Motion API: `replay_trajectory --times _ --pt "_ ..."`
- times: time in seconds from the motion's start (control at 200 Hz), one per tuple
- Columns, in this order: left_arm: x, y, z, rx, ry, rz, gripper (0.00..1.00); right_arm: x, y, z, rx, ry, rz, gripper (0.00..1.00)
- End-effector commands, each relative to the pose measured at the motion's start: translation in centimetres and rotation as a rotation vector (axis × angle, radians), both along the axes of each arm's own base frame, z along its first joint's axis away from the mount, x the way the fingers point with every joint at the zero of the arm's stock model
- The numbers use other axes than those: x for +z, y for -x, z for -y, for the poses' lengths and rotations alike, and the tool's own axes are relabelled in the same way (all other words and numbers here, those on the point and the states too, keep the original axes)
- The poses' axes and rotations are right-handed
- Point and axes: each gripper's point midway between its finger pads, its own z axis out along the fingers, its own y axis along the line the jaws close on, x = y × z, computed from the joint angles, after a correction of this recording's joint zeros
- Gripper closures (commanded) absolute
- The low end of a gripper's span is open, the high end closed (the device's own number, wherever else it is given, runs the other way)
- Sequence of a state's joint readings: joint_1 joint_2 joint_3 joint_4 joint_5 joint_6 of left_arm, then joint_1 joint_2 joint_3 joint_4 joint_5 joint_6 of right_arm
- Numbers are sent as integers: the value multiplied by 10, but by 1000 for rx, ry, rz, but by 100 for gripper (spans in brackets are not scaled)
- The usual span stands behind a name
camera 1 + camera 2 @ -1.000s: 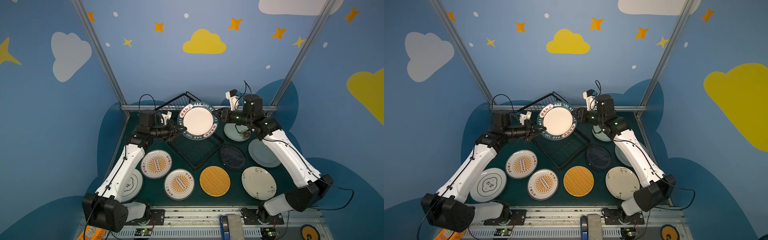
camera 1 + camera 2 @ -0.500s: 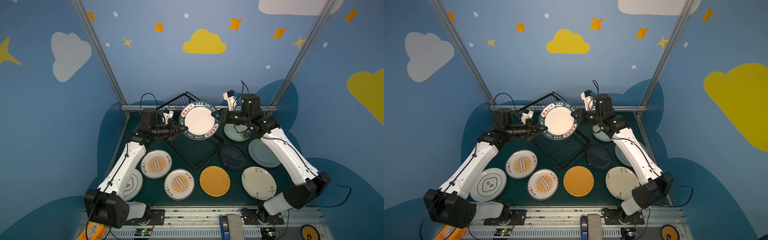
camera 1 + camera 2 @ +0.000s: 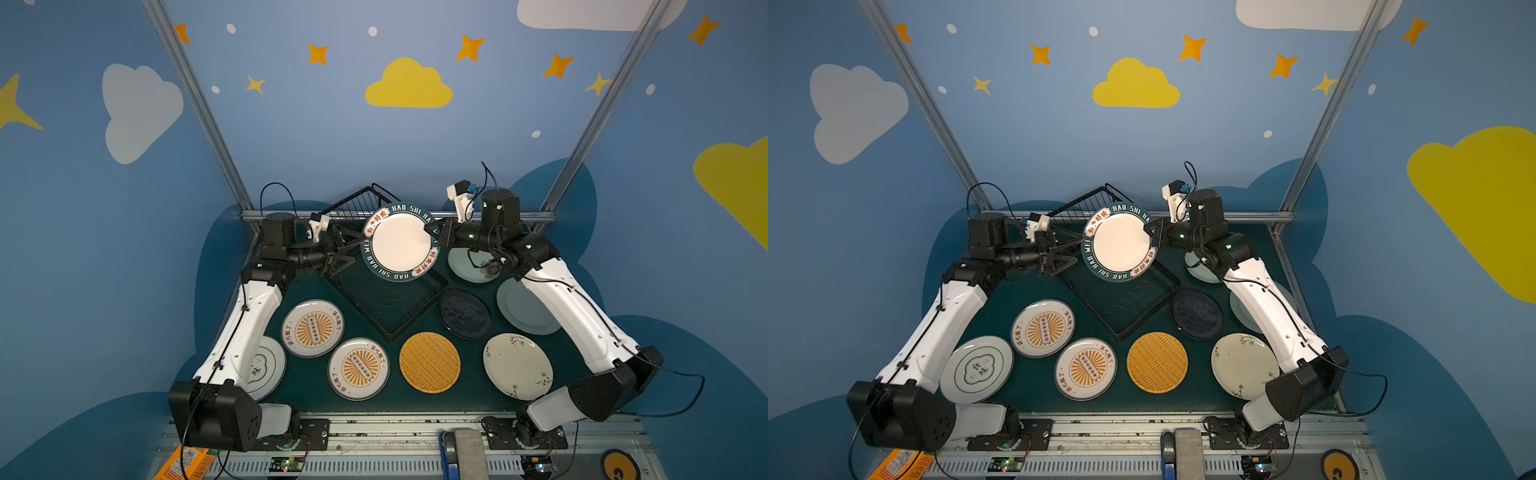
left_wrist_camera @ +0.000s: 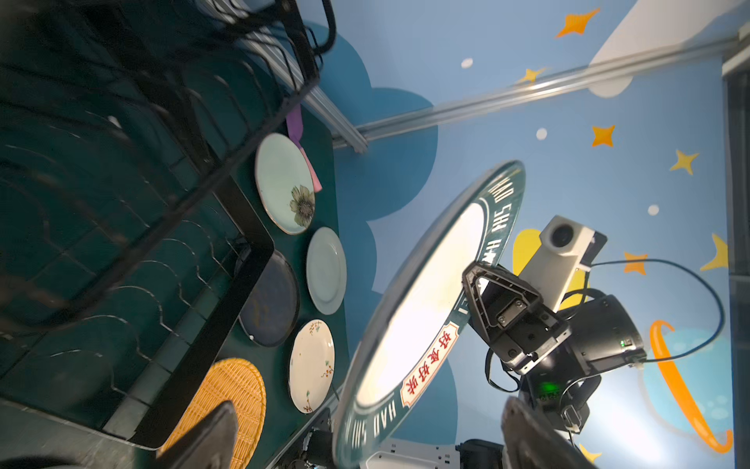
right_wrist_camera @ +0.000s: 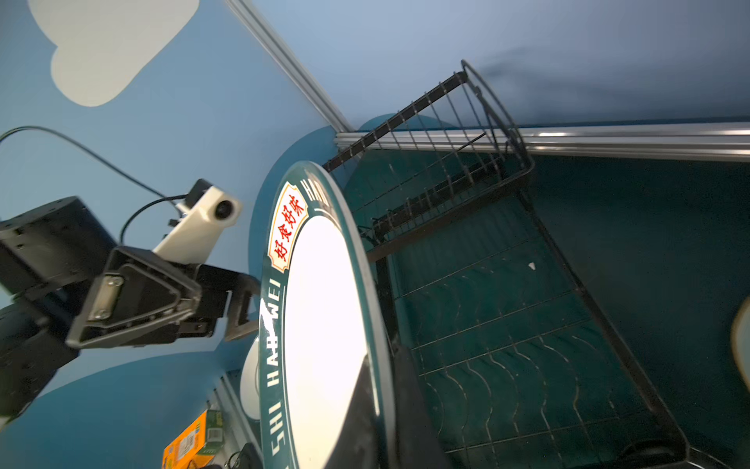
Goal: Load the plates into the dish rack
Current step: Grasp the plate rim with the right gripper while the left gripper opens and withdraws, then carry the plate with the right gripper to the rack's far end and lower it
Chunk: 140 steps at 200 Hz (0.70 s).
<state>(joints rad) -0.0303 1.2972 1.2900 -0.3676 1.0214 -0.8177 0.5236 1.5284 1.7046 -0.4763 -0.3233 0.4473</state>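
**Dish rack** (image 3: 419, 311): black wire, two levels. Upright slotted tier at back, flat rect. tray w/ wavy wire dividers in front. It sits corner-on to the arm bases.

**Lettered plate** (image 3: 400, 243): round and glossy, white centre, dark teal rim w/ white letters and red-on-cream panels. It stands near upright in the air above the rack's tray, just in front of the slotted tier, not seated in any slot.

**Other plates**, all lying flat on the dark green mat (image 3: 309, 382) around the rack:
- Near side of rack: two sunburst plates (image 3: 312, 328) (image 3: 358, 368) and an orange woven plate (image 3: 429, 361).
- Further out, near left: emblem plate (image 3: 976, 369).
- Just beside the tray's right edge: navy plate (image 3: 463, 312).
- Right of rack: pale green plate (image 3: 523, 307), cream floral plate (image 3: 517, 365) and flower plate (image 3: 461, 266).

A purple spatula (image 4: 295, 124) lies by the flower plate.

**Arms**
- Right gripper (image 3: 432, 235) reaches in roughly level from the rack's right, fingers clamped on the lettered plate's rim.
- Left gripper (image 3: 355, 249) comes roughly level from the rack's left w/ jaws spread wide. The plate's opp. rim sits at the fingertips — contact can't be told.
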Motion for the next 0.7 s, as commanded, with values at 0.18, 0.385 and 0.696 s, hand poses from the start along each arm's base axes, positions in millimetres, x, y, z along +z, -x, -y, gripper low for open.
replay_trajectory --times 0.18,0.385,0.696 --pt "-4 74 -34 76 -104 156 0 88 -58 -3 -165 24 382 100" --pt "-52 99 -40 103 -216 185 0 107 -96 -15 -290 183 597 100" --pt "-89 109 -46 161 -248 249 0 116 -133 -33 -389 315 788 100"
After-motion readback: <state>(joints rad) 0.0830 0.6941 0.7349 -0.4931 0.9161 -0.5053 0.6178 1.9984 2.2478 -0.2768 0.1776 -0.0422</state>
